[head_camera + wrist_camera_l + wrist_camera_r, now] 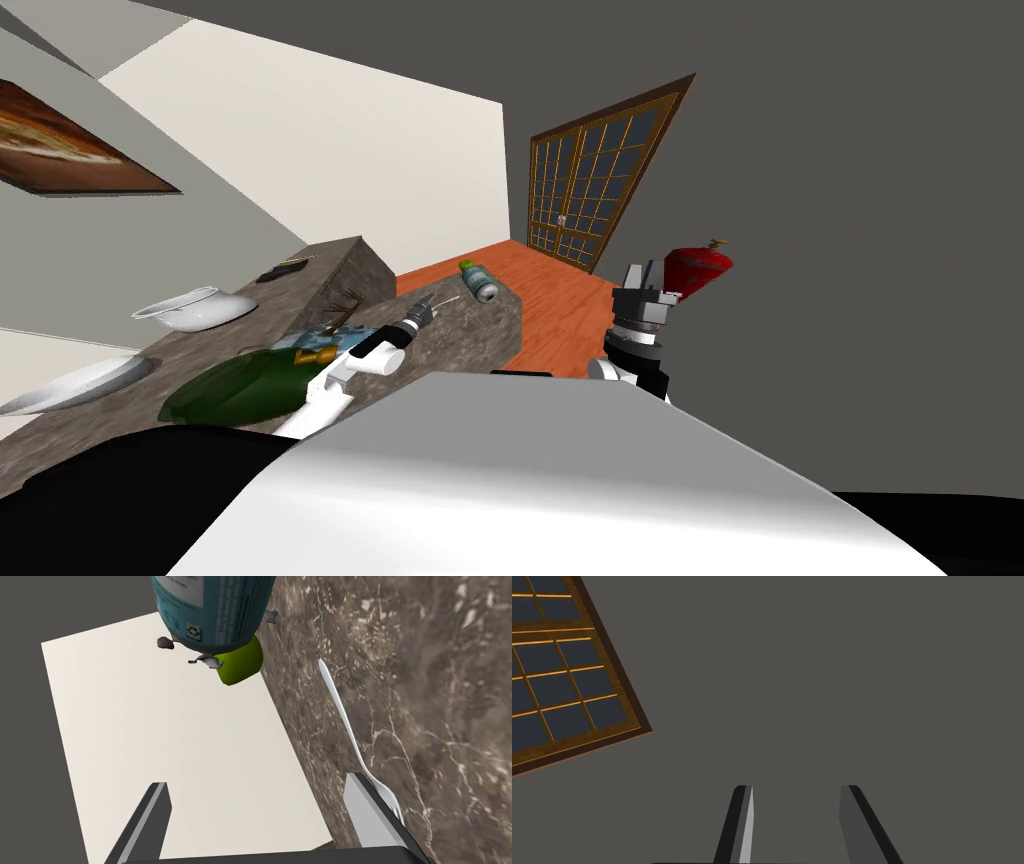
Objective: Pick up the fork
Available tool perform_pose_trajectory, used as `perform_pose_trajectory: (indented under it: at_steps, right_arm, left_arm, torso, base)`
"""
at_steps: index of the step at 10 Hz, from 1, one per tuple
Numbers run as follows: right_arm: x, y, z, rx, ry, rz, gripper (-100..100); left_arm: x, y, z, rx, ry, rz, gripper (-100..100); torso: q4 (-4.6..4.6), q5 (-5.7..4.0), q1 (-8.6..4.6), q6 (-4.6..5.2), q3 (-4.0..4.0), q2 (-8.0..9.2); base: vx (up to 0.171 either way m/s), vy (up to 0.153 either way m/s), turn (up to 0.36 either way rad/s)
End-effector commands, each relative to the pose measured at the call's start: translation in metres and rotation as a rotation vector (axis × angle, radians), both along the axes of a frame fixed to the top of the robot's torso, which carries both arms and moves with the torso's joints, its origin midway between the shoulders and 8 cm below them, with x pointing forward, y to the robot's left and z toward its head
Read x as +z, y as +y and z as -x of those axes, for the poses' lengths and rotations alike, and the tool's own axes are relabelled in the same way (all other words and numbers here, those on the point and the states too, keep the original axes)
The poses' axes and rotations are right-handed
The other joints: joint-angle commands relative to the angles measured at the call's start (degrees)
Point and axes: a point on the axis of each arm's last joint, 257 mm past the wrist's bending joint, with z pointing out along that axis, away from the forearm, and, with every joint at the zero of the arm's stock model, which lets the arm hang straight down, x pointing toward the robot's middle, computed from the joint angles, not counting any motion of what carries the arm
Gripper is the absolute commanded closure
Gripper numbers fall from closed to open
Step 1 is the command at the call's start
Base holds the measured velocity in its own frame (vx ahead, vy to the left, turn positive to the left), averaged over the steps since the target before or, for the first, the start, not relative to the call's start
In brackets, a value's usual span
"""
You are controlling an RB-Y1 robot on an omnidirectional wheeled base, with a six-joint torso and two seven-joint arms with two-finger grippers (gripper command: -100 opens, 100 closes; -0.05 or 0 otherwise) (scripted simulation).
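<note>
A thin light grey fork [345,721] lies flat on the dark marbled counter [440,701], near its edge. In the head view the fork [447,300] shows as a thin sliver just ahead of my left gripper [427,310]. My left gripper [256,781] is open and holds nothing. One of its fingers [370,811] stands right beside the fork's tines, and the other hangs past the counter's edge. A teal can with a green cap [220,611] lies beyond the fork's handle. My right gripper [797,788] is open and empty, raised at my right side [640,272].
On the counter to my left are a white bowl [195,308], a pale plate [80,385], a dark green object [240,385] under my left forearm, and a small dark item [285,268]. A red fire extinguisher [697,268] and a glazed door [600,185] lie ahead over orange floor [560,310].
</note>
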Motion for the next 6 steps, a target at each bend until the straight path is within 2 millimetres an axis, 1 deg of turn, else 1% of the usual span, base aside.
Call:
perform_pose_trajectory:
  at_steps: [1,2,3,4,5,6]
  right_arm:
    - [0.000,0.000,0.000,0.000,0.000,0.000,0]
    - [0.000,0.000,0.000,0.000,0.000,0.000,0]
    - [0.000,0.000,0.000,0.000,0.000,0.000,0]
    - [0.000,0.000,0.000,0.000,0.000,0.000,0]
    - [0.000,0.000,0.000,0.000,0.000,0.000,0]
    - [0.000,0.000,0.000,0.000,0.000,0.000,0]
  left_arm:
    - [-0.016,0.021,0.003,0.028,0.078,0.005,-100]
    - [-0.020,0.025,0.005,0.027,0.108,-0.013,-100]
    - [-0.033,0.043,0.009,0.058,0.167,0.001,-100]
    - [-0.034,0.047,0.010,0.057,0.189,-0.012,-100]
    - [-0.045,0.066,0.015,0.090,0.246,0.001,-100]
    - [-0.047,0.069,0.017,0.093,0.267,-0.007,-100]
  torso:
    - [0.00,0.00,0.00,0.00,0.00,0.00]
    - [0.00,0.00,-0.02,0.06,0.00,-0.01]
    - [0.00,0.00,0.00,-0.01,0.00,0.00]
    - [0.00,-0.01,-0.01,0.03,0.00,0.00]
    - [0.00,0.01,0.01,-0.02,0.00,0.00]
    - [0.00,0.00,0.00,0.04,-0.01,-0.01]
  base:
    - [0.001,-0.023,-0.330]
    - [0.002,-0.013,-0.164]
    - [0.004,-0.019,-0.270]
    - [0.004,-0.010,-0.143]
    - [0.008,-0.016,-0.288]
    - [0.008,-0.006,-0.156]
